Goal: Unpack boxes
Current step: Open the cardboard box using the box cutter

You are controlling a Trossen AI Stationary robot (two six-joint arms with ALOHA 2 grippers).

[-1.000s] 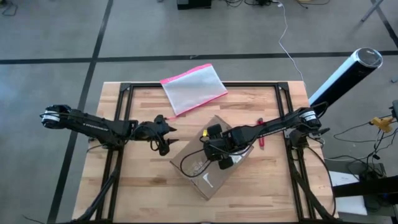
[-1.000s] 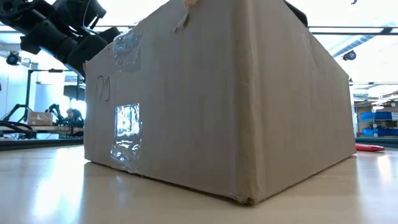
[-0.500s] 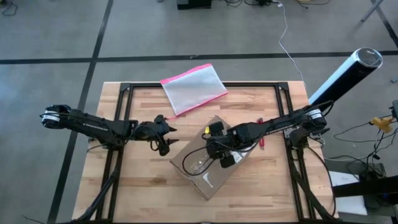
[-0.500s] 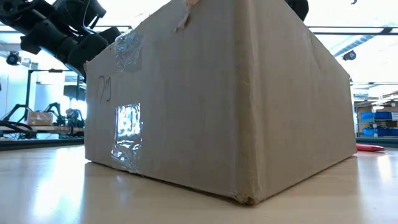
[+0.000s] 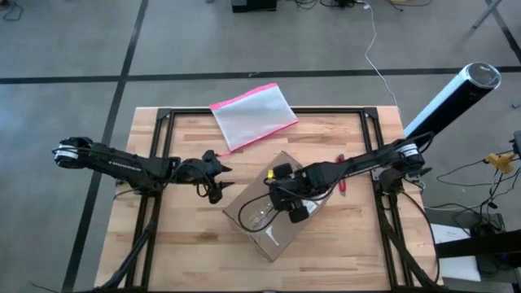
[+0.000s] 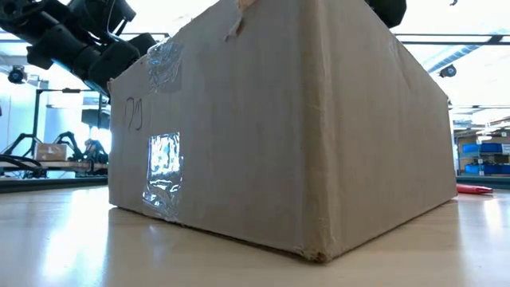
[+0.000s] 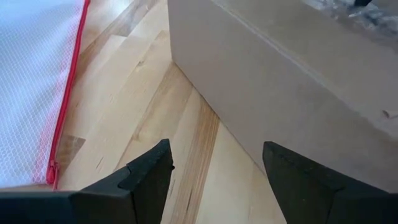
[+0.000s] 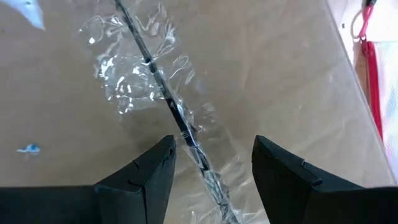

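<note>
The brown cardboard box [image 5: 273, 213] stands with its bottom on the wooden table, flaps closed, clear crinkled tape [image 8: 163, 99] along its top seam and on its side [image 6: 163, 171]. My right gripper [image 8: 211, 168] is open just above the box top [image 5: 277, 202], one finger on either side of the taped seam. My left gripper [image 5: 221, 181] is open and level just left of the box, pointing at its side wall [image 7: 280, 81] with nothing between the fingers [image 7: 217, 168].
A pink-edged translucent zip pouch [image 5: 252, 115] lies at the table's far edge, partly overhanging it; its zip edge [image 7: 65, 93] is near my left gripper. A small red object [image 5: 342, 175] lies right of the box. Bare wood shows along the near side.
My right gripper has shifted slightly over the box top toward the table's right, staying open. The box and my left arm have kept still.
</note>
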